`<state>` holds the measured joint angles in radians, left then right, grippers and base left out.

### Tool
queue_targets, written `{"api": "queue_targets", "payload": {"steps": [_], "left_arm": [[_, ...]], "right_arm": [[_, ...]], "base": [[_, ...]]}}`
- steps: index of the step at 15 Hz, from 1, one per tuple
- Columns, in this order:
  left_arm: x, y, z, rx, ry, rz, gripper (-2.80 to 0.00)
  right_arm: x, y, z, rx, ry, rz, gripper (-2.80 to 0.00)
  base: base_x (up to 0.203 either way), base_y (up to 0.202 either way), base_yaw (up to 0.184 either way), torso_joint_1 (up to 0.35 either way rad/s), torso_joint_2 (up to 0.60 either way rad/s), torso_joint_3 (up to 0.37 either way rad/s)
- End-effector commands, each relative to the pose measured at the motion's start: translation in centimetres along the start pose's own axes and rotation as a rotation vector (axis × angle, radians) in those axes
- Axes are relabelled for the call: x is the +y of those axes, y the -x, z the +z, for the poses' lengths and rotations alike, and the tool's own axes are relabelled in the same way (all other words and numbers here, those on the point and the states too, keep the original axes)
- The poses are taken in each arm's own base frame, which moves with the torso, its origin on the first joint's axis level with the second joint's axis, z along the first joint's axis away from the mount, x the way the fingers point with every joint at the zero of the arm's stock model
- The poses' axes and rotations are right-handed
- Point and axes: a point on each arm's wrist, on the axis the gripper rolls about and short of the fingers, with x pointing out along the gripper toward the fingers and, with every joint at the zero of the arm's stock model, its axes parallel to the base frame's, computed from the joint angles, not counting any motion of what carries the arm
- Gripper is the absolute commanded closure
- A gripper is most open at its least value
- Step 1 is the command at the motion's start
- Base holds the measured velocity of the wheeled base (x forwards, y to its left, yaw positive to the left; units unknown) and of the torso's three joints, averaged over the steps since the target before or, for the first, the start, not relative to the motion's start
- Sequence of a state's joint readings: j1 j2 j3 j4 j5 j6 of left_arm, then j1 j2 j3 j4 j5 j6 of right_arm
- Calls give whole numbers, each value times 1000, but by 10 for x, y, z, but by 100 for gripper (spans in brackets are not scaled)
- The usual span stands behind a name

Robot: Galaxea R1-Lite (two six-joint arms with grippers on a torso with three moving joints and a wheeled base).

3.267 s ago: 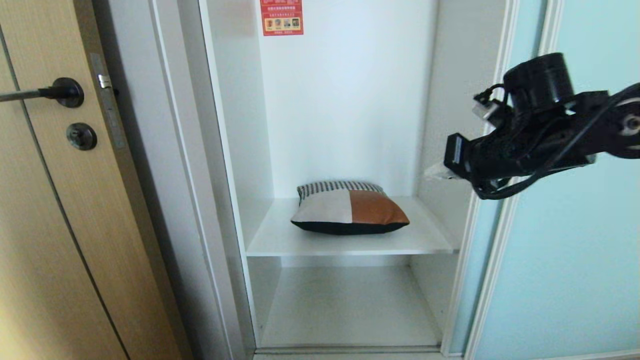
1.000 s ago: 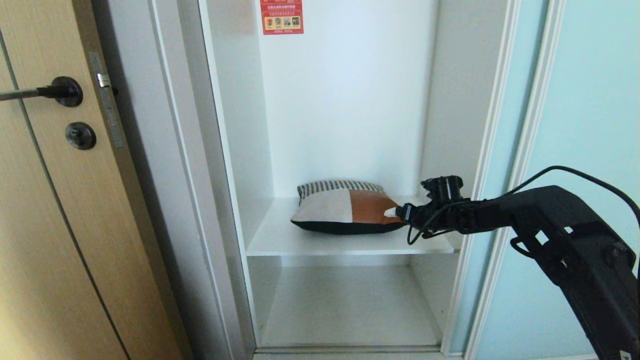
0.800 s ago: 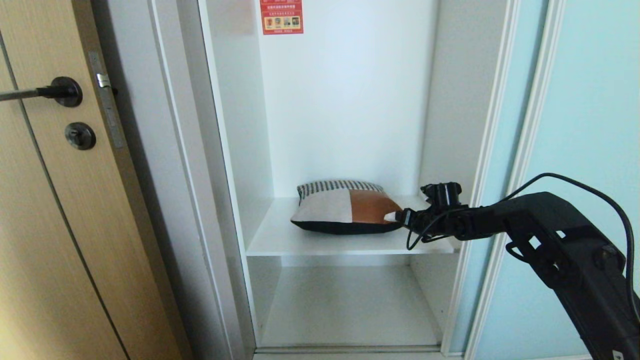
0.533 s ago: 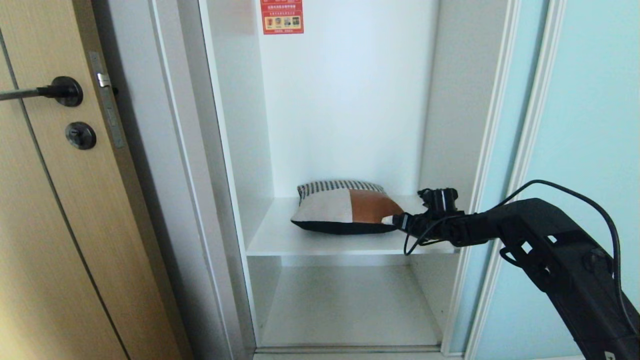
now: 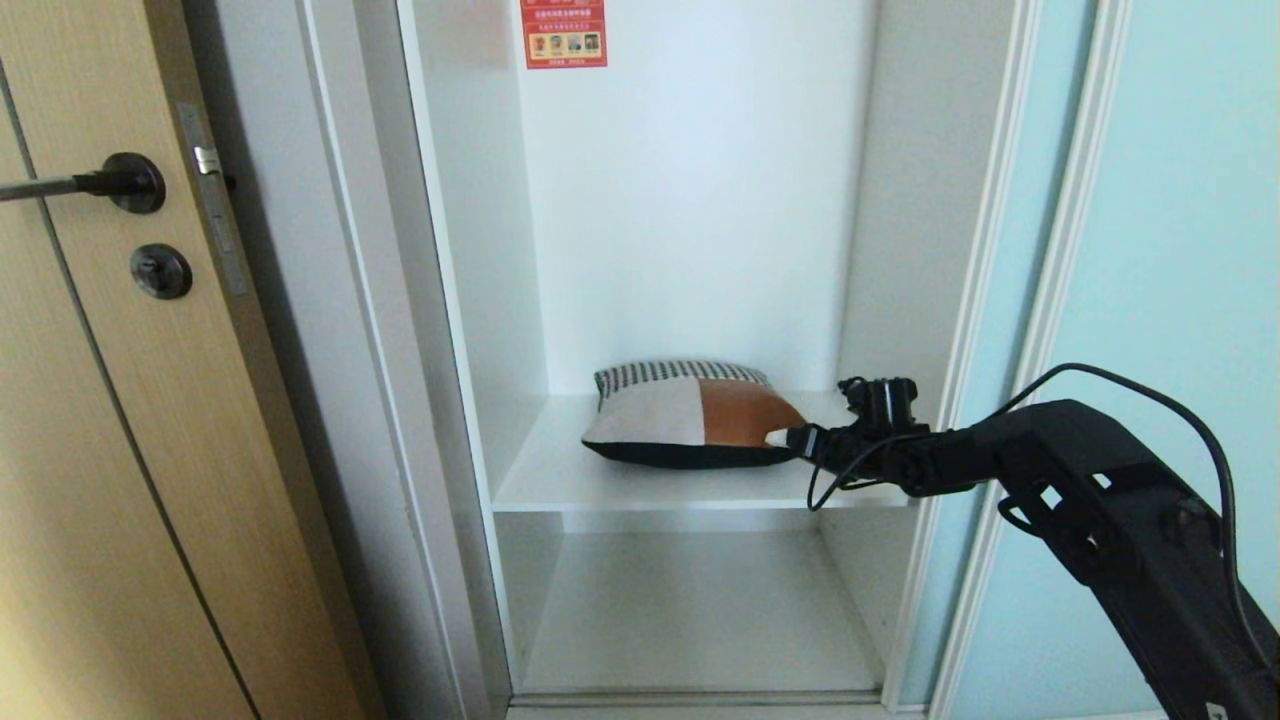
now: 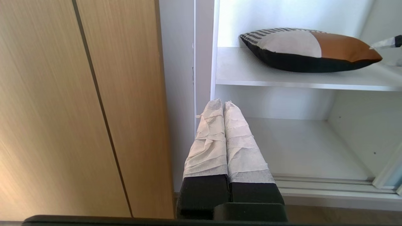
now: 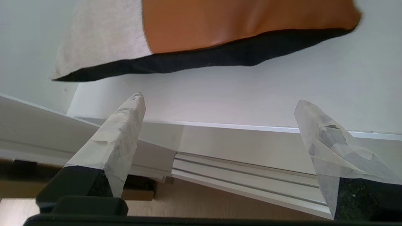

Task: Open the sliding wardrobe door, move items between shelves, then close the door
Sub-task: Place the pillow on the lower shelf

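Note:
The item is a cushion-like bundle [image 5: 695, 415] with white, tan-brown and striped patches and a black underside. It lies on the upper white shelf [image 5: 560, 475] of the wardrobe compartment. A bare lower shelf [image 5: 690, 610] is beneath it. The sliding wardrobe door [image 5: 1170, 250], pale aqua glass, stands slid to the right. My right gripper [image 5: 778, 437] reaches in level at the bundle's right corner. It is open, with nothing between its taped fingers [image 7: 125, 122], and the bundle [image 7: 201, 34] lies just beyond their tips. My left gripper [image 6: 222, 102] is parked low in front of the wardrobe's left post, shut and empty.
A light wooden door with a black lever handle [image 5: 100, 185] fills the left. The white wardrobe post [image 5: 400, 350] stands between it and the compartment. A red sticker [image 5: 563, 33] is on the back wall. The door track [image 7: 245, 185] runs along the floor.
Since three seconds ago my right arm has come down from beside the aqua door to shelf height. Over the last second its open gripper hardly moved.

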<state>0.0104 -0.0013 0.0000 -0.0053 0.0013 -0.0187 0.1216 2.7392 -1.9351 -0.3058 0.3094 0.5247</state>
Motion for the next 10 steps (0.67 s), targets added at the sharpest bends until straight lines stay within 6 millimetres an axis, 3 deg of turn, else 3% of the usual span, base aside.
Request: {"api": "queue_targets", "payload": {"steps": [1,10], "left_arm": [[0,0,0,3,-18,2,0],[0,0,0,0,-2,1,0]], "right_arm": [[9,8,11,-26,2,5,-280],[9,10,11,-15,-4,-5,-280]], "base": [[0,0,0,0,0,0],[0,0,0,0,0,0]]}}
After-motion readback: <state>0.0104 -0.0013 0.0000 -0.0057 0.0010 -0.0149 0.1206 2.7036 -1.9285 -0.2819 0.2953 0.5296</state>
